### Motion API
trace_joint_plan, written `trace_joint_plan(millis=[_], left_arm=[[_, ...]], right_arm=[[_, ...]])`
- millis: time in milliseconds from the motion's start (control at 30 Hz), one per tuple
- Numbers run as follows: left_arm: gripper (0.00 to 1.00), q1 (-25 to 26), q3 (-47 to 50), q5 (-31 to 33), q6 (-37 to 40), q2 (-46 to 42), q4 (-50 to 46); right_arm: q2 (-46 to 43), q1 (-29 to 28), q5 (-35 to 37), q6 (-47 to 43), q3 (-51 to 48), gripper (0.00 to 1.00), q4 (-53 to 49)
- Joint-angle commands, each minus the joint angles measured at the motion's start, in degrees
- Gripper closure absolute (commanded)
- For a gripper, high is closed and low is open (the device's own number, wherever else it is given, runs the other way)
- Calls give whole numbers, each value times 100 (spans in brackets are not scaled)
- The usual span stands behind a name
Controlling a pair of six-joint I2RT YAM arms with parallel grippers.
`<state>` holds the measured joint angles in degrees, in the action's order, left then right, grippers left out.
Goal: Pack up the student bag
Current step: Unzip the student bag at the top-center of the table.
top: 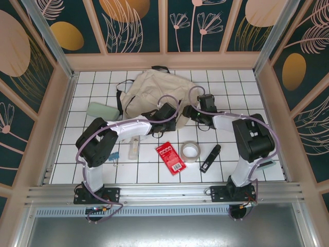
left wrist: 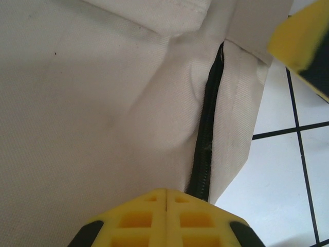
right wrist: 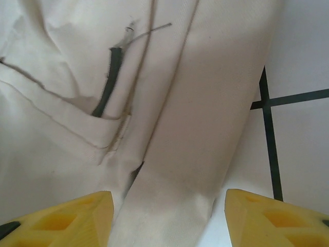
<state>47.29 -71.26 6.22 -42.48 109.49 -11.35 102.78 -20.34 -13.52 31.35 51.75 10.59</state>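
Touching student bag (left wrist: 77,103) zipper (left wrist: 208,128), left gripper (left wrist: 165,203) closed

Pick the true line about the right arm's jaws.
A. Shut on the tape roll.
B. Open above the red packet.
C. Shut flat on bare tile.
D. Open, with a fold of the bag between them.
D: in the right wrist view the right jaws stand well apart, and a cream fold of the student bag runs down between them.

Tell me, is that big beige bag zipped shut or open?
Shut where it shows: on the student bag, the black zipper runs closed between cream panels, no lining showing. Elsewhere, cannot tell.
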Motion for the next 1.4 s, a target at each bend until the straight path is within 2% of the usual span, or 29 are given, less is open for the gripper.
trace_joint_plan(millis=[0, 200, 267, 467, 567, 600, 700, 867, 1000, 1267, 1367], left_arm=[[100, 37, 110, -172, -28, -304, 309], [100, 48, 266, -464, 29, -530, 700], [100, 60, 247, -596, 57, -613, 788], [100, 70, 75, -919, 161, -734, 986], [100, 64, 45, -887, 204, -810, 963], [100, 62, 30, -803, 217, -826, 886], [100, 67, 22, -361, 266, -864, 451], [100, 65, 434, 887, 297, -1095, -149], [100, 49, 822, 1610, 269, -1590, -441], [100, -246, 1513, 2231, 223, -2334, -699], [100, -469, 1775, 2173, 275, -2534, -610]], right_arm=[[411, 37, -315, 314, 261, 40, 74], [828, 47, -741, 631, 462, 40, 343], [872, 41, -828, 707, 456, 43, 440], [830, 100, -872, 845, 425, 67, 628], [724, 150, -841, 831, 429, 94, 642], [689, 185, -799, 819, 424, 100, 622], [543, 356, -766, 794, 395, 100, 636], [291, 730, -712, 719, 287, 100, 615], [192, 1000, -650, 638, 226, 100, 555], [86, 1491, -490, 561, 107, 100, 555], [46, 1581, -546, 541, 87, 100, 561]])
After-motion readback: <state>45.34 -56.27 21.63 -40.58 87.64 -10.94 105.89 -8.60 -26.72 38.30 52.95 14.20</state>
